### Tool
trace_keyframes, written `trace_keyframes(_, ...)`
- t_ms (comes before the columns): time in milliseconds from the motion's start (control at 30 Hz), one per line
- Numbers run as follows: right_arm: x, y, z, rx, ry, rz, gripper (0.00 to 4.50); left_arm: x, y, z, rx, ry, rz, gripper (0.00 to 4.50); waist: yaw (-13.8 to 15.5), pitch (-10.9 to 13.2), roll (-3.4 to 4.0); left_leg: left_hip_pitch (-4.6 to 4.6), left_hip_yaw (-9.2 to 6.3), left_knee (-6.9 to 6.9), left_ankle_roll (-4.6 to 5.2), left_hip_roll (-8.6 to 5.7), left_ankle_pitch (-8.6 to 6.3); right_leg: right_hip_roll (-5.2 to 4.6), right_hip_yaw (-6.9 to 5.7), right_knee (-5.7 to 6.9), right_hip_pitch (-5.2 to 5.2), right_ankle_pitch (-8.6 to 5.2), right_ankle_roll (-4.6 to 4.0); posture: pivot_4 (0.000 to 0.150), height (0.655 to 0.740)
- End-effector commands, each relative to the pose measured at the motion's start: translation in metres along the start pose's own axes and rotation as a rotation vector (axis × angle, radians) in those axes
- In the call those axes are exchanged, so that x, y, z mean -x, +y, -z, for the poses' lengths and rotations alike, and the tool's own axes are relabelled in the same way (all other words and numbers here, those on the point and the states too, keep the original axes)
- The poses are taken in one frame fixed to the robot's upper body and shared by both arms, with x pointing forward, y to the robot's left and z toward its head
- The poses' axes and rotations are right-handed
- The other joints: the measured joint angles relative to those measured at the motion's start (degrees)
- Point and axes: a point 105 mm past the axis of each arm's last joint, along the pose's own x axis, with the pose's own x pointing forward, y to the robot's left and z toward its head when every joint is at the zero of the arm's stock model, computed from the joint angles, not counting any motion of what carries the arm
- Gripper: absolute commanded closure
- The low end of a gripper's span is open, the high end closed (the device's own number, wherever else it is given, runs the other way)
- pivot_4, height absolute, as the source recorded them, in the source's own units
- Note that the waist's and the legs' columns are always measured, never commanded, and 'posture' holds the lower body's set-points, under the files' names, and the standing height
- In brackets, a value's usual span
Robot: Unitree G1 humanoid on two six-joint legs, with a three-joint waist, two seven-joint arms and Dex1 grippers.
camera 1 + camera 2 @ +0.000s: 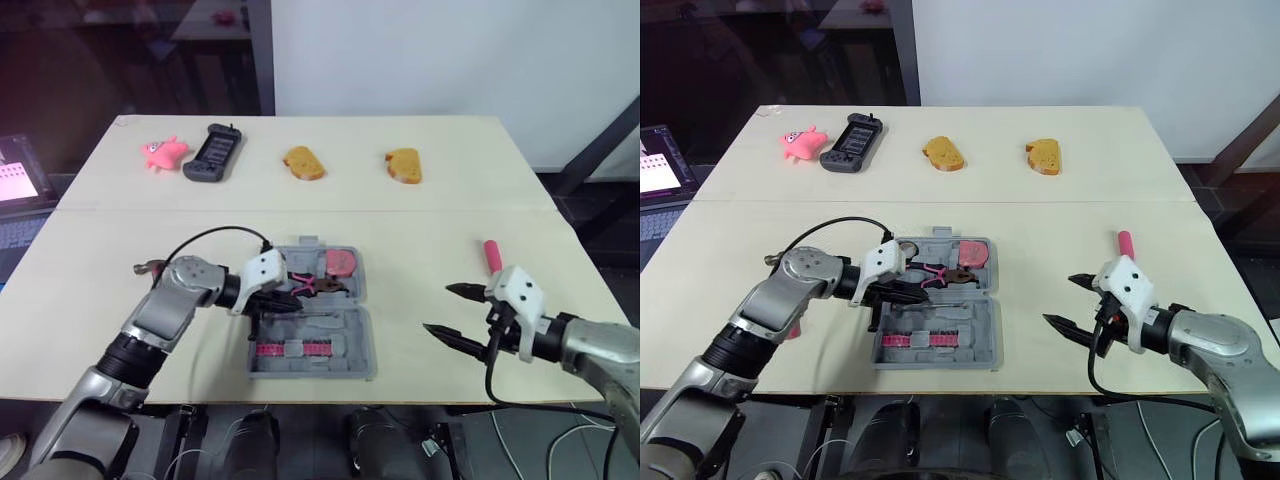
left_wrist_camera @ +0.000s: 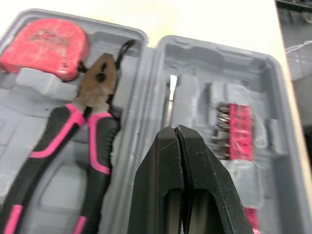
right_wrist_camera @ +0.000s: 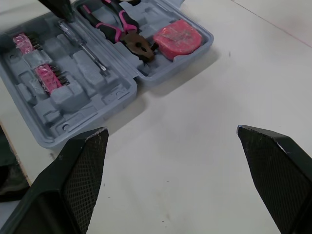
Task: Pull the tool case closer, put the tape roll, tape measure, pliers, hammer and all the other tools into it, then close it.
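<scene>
The grey tool case (image 1: 361, 340) lies open at the middle of the near table half. In its far half sit a pink tape measure (image 1: 341, 262) and pliers (image 1: 318, 288) with pink-and-black handles. Its near half holds pink bit strips (image 1: 290, 349) and a thin screwdriver (image 3: 88, 52). My left gripper (image 1: 297, 303) is shut and holds nothing; it hovers over the case's hinge beside the pliers (image 2: 92, 122). My right gripper (image 1: 436, 308) stands open over bare table to the right of the case. A pink handle (image 1: 492, 255) lies just beyond it.
Along the far half of the table lie a pink toy (image 1: 163, 152), a black handheld device (image 1: 212, 153) and two bread pieces (image 1: 304, 162) (image 1: 404, 165). A small metal part (image 1: 146, 267) pokes out by my left elbow. A screen (image 1: 20, 178) stands off the table's left edge.
</scene>
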Motion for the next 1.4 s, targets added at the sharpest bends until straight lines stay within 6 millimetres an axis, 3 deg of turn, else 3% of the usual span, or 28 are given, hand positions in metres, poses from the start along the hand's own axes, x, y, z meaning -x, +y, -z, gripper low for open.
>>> trace_keyframes(33,0.002,0.0,-0.007,0.021,-0.032,0.002,0.0,-0.003,0.0,0.004,-0.034,0.023,-0.011,4.46,-0.08,0.0,0.0,0.0,0.0,0.0,0.0,0.0,0.0,0.0,0.0,0.0,-0.01,0.0,0.0,0.15,0.74)
trace_keyframes(233,0.005,-0.001,-0.006,0.019,-0.022,0.017,0.0,-0.01,-0.003,0.025,-0.041,0.099,-0.016,4.46,-0.04,0.0,0.0,0.0,0.0,0.0,0.0,0.0,0.0,0.0,0.0,0.0,0.0,0.0,0.0,0.15,0.74)
trace_keyframes(367,0.005,-0.002,-0.006,0.019,-0.022,0.024,0.0,-0.01,-0.001,0.026,-0.05,0.101,-0.02,4.46,0.03,0.0,0.0,0.0,0.0,0.01,0.0,0.0,0.0,0.0,0.0,0.0,0.01,0.0,0.0,0.15,0.74)
trace_keyframes(467,0.005,-0.004,-0.006,0.019,-0.022,0.028,0.0,-0.009,0.007,0.015,-0.058,0.053,-0.059,4.46,0.14,0.0,0.0,0.0,0.0,0.02,0.0,0.0,0.0,0.0,0.0,0.0,0.02,0.01,0.0,0.15,0.74)
trace_keyframes(633,0.007,-0.006,-0.008,0.018,-0.033,0.035,0.0,0.017,0.024,-0.02,-0.07,-0.088,-0.147,4.46,0.26,0.01,-0.01,-0.04,-0.02,0.06,0.0,0.0,0.0,0.0,-0.01,0.0,0.0,0.02,0.02,0.15,0.74)
trace_keyframes(700,0.01,-0.008,-0.008,0.013,-0.039,0.043,0.0,0.04,0.025,-0.037,-0.075,-0.155,-0.163,4.46,0.2,0.01,-0.01,-0.05,-0.02,0.06,0.0,0.0,0.0,0.0,-0.02,0.0,0.0,0.02,0.02,0.15,0.74)
trace_keyframes(800,0.017,-0.014,-0.009,-0.008,-0.053,0.06,0.0,0.097,0.018,-0.044,-0.032,-0.206,-0.185,4.46,-0.51,0.02,-0.03,-0.06,-0.01,-0.01,0.0,0.03,0.0,0.01,-0.01,0.0,-0.07,0.02,0.02,0.15,0.74)
trace_keyframes(900,0.025,-0.017,-0.007,-0.023,-0.051,0.076,0.0,0.128,0.013,-0.027,0.01,-0.15,-0.244,4.46,-0.72,-0.01,0.04,0.09,0.01,-0.26,0.01,0.05,-0.01,0.01,0.0,0.02,-0.06,0.01,0.0,0.15,0.74)
trace_keyframes(1000,0.038,-0.025,0.0,-0.047,-0.04,0.115,0.0,0.175,0.012,0.008,0.093,-0.038,-0.394,4.46,-0.56,0.02,0.05,0.12,0.04,-0.26,0.01,0.05,-0.01,0.0,0.01,0.02,-0.05,0.0,-0.01,0.15,0.74)
trace_keyframes(1100,0.049,-0.03,0.01,-0.061,-0.007,0.135,0.0,0.207,0.003,0.033,0.165,0.025,-0.482,3.6,-0.19,0.07,-0.04,0.09,0.06,-0.24,0.01,0.05,-0.01,-0.01,0.01,-0.01,-0.07,-0.01,-0.02,0.15,0.74)
trace_keyframes(1167,0.053,-0.032,0.014,-0.069,0.002,0.144,0.0,0.225,-0.004,0.049,0.212,0.058,-0.542,2.55,-0.11,0.07,-0.04,0.08,0.11,-0.23,0.01,0.04,-0.01,-0.07,0.02,-0.04,-0.06,-0.03,-0.06,0.15,0.74)
trace_keyframes(1333,0.055,-0.03,0.012,-0.073,-0.012,0.136,0.0,0.251,-0.011,0.068,0.285,0.039,-0.659,0.06,-0.1,0.07,-0.05,0.08,0.11,-0.23,0.0,0.04,-0.01,-0.06,0.02,-0.04,-0.07,-0.11,-0.2,0.15,0.74)
trace_keyframes(1400,0.06,-0.031,0.013,-0.075,-0.017,0.147,0.0,0.263,-0.015,0.08,0.309,0.073,-0.704,0.06,-0.21,0.07,-0.05,0.08,0.12,-0.25,0.0,0.05,-0.01,-0.06,0.02,-0.04,-0.09,-0.11,-0.2,0.15,0.74)
